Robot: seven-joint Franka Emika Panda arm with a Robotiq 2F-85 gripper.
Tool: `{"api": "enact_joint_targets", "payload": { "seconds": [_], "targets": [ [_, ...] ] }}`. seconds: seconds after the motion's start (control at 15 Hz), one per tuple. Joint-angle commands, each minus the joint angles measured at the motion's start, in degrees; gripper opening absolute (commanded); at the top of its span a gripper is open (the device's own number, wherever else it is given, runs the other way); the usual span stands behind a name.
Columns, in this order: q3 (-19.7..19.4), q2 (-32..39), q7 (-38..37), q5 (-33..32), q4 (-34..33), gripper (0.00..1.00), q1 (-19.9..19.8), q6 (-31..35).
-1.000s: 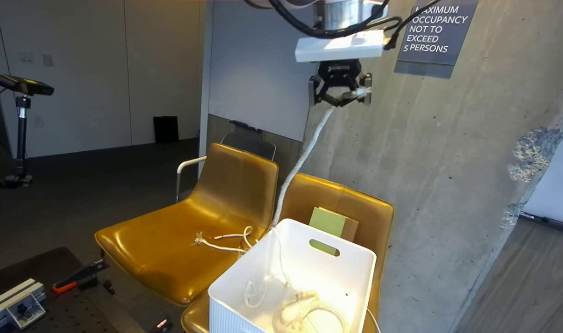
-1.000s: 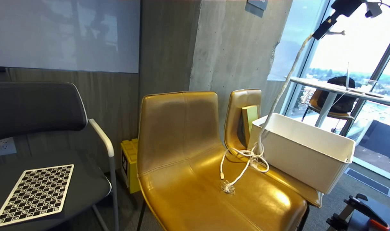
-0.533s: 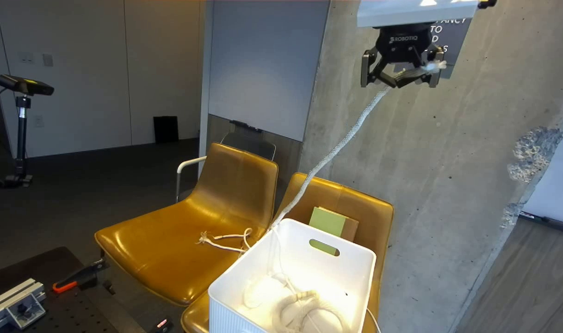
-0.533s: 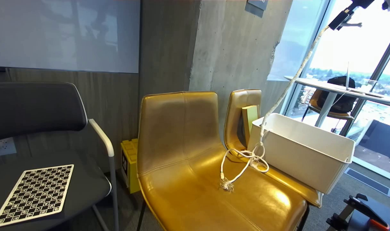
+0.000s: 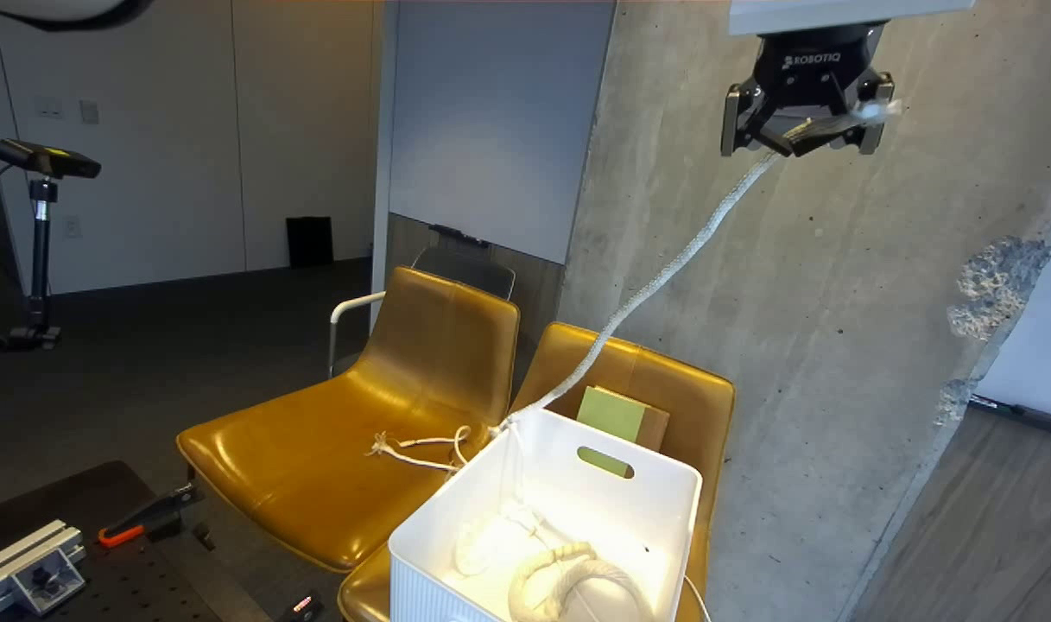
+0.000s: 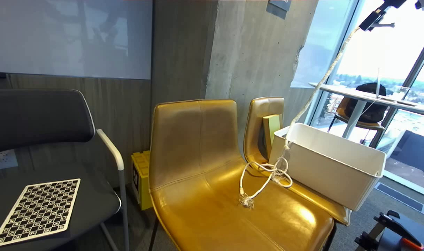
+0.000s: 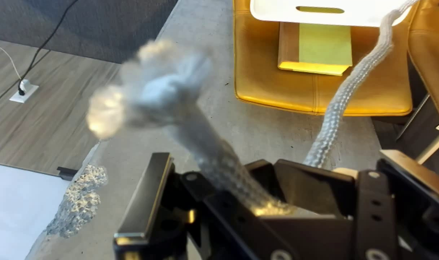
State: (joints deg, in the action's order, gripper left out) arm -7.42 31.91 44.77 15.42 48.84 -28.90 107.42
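My gripper is shut around a thick white braided rope, its fingertips tilted inward and nearly meeting. In the wrist view the fingertips enclose the rope, and its frayed end sticks out to one side, blurred. The gripper also shows high up in an exterior view. The rope slopes down to the rim of a white box, standing on a tan chair. Thinner cord with a knot and frayed tip lies on the chairs beside the box. Coiled rope lies inside the box.
A green-and-brown book leans on the chair back behind the box. A second tan chair stands beside it. A concrete wall rises behind. A clamp lies on a dark table. A black chair holds a checkered board.
My gripper has moved right and slightly up in an exterior view, looking larger, with the rope still held. The rope now stretches more diagonally, and the rope inside the box has shifted a little.
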Motion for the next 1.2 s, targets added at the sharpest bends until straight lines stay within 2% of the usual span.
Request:
{"api": "enact_joint_targets", "payload": {
  "seconds": [0.0, 0.27, 0.33, 0.67, 1.13],
  "targets": [
    [0.7, 5.2, -0.4, 2.0, -13.6, 0.00, -3.0, -6.0],
    [3.8, 5.5, -0.3, 1.1, -18.2, 0.00, -5.3, -7.8],
    [2.9, 4.6, 0.3, 2.0, -16.9, 0.00, -4.7, -7.3],
    [3.6, 3.8, 2.7, 0.3, -12.8, 0.00, -2.3, -5.7],
    [2.2, 8.4, 4.3, -2.6, -5.4, 0.00, -0.4, -1.6]
  ]
}}
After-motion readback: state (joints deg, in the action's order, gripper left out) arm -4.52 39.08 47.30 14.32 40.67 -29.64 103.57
